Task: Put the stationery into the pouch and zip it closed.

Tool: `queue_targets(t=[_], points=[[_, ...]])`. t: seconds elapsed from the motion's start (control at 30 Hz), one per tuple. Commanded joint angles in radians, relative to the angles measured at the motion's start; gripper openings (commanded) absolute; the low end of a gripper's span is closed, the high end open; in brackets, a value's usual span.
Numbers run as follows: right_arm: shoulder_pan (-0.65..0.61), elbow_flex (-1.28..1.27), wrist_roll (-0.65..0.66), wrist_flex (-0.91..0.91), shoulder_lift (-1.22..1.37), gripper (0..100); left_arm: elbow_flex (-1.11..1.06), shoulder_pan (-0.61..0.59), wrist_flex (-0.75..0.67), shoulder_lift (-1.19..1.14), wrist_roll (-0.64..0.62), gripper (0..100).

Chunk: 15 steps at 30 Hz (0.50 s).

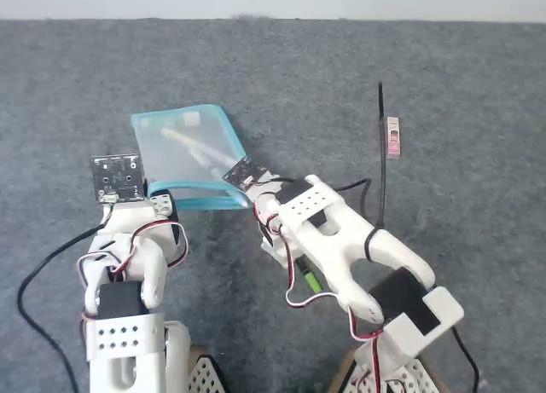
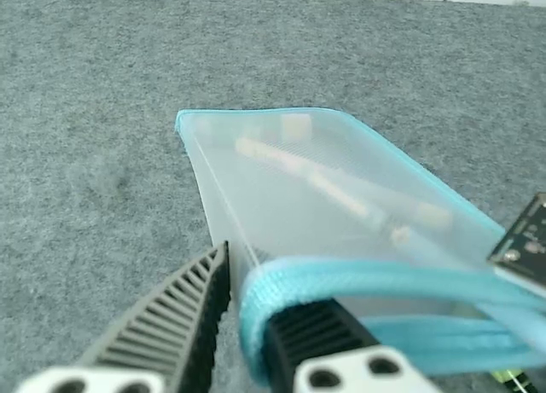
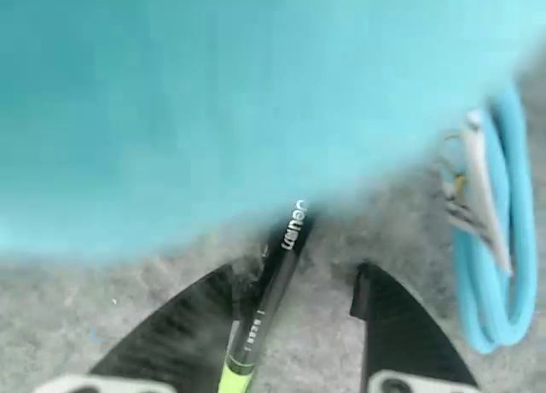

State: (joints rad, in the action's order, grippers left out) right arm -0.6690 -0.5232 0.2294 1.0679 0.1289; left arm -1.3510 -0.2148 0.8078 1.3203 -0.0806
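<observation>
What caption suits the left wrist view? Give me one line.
Left gripper pinches the translucent pouch by its blue zipper rim on grey carpet.

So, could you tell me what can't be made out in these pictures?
- The pen tip: right wrist view, it meets the pouch, a near blur; inside or outside is unclear.
- The pouch contents: high and left wrist views, pale shapes behind the frosted wall, too faint to name.
- The pink item on the table: high view, too small to identify.
- Most of the pen: high view, the right arm covers it.
</observation>
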Motion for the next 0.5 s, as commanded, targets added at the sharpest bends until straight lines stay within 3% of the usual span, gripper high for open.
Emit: queue_targets(t=[0.0, 0.07, 0.23, 0.47], points=[[0.028, 0.0, 0.023, -0.016, 0.007, 9.9, 0.021, 0.0, -0.034, 0.002, 0.017, 1], [0.031, 0.0, 0.025, -0.015, 0.007, 0.6, 0.021, 0.0, -0.034, 0.002, 0.018, 1], [0.065, 0.06, 0.026, 0.139, -0.054, 0.7, 0.021, 0.0, -0.034, 0.002, 0.018, 1], [0.203, 0.181, 0.08, 0.484, -0.45, 0.7, 0.021, 0.0, -0.034, 0.002, 0.018, 1]])
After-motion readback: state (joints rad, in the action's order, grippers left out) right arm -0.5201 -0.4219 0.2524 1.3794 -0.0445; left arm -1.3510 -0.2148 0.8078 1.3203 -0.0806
